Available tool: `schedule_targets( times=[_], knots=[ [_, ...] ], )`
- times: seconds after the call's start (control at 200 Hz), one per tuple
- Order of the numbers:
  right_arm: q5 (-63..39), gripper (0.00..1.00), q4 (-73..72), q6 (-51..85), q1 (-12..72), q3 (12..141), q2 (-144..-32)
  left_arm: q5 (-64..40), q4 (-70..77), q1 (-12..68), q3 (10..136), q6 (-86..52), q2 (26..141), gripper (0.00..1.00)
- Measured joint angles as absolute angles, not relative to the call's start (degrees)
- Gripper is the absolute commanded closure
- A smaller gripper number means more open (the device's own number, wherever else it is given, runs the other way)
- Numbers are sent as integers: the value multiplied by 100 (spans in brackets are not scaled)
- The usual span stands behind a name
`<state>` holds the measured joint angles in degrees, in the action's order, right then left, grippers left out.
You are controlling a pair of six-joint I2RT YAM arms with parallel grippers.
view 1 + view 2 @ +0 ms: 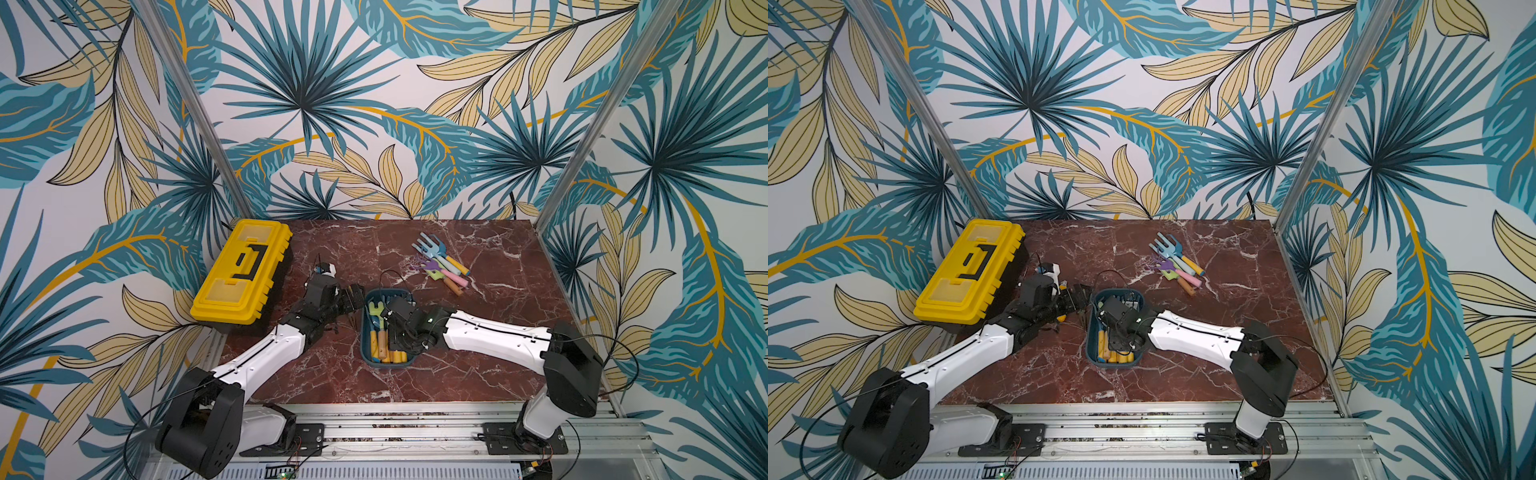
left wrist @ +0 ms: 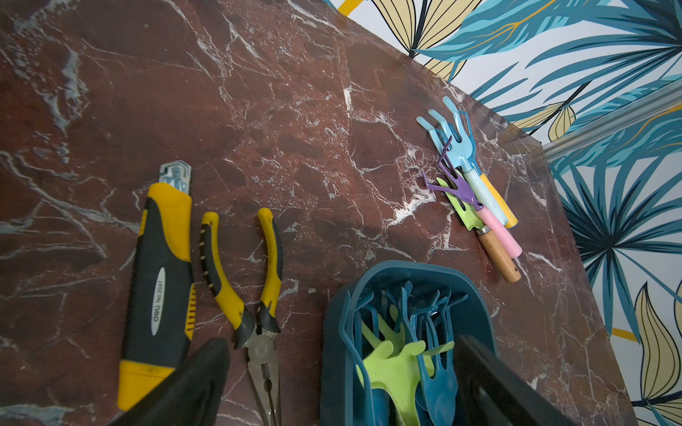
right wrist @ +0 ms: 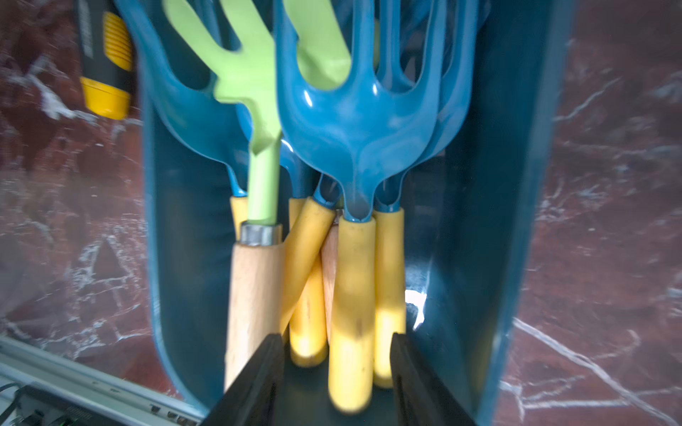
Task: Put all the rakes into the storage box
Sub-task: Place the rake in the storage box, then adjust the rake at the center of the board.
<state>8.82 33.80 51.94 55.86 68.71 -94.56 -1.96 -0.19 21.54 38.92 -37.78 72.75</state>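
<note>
Right wrist view looks down into the storage box [image 3: 509, 184], where the blue rake [image 3: 354, 121] lies topmost, beside a green rake [image 3: 258, 81]. Its long axis runs along the box's length, with the tines toward the box's far end and the yellow handle toward the end nearer the robot. The right gripper [image 3: 336, 337] hangs over that near end, jaws parted on either side of the handle without touching it. The left gripper [image 1: 355, 299] sits just beside the box's far left corner, spread wide and empty. Some loose rakes [image 1: 440, 264] lie beyond the box's far right.
</note>
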Motion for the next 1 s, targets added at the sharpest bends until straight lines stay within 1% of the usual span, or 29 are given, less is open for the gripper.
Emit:
schedule_targets(
  times=[0.05, 0.14, 0.24, 0.326, 0.381, 0.526, 0.636, 0.746, 0.836, 1.002],
  knots=[
    [950, 42, 3393, 5140, 5579, 6834, -9196, -222, -19, 2154, 3892, -3776, 7275, 0],
    [1083, 34, 3404, 4960, 5518, 6757, -8698, -290, -21, 2171, 3894, -3769, 7275, 0],
    [1229, 26, 3402, 4720, 5231, 6582, -8110, -421, -32, 2239, 3929, -3728, 7275, 0],
    [1302, 19, 3400, 4460, 4733, 6390, -7675, -528, -67, 2377, 4027, -3651, 7295, 0],
    [1315, 13, 3409, 4237, 4351, 6313, -7485, -580, -119, 2469, 4189, -3638, 7380, 0],
    [1280, 1, 3409, 3662, 3444, 6292, -7301, -779, -257, 2746, 4792, -3638, 7843, 0],
    [1061, 1, 3409, 3260, 2856, 6379, -7435, -845, -397, 3050, 5266, -3638, 8204, 0],
    [701, 1, 3315, 2998, 2248, 6608, -7830, -878, -541, 3236, 5684, -3640, 8521, 0],
    [412, 1, 3267, 2840, 1817, 6956, -8366, -799, -657, 3245, 5944, -3636, 8713, 0],
    [-108, 1, 3129, 2685, 1273, 7797, -9498, -620, -939, 3242, 6213, -3581, 8847, 0]
  ],
)
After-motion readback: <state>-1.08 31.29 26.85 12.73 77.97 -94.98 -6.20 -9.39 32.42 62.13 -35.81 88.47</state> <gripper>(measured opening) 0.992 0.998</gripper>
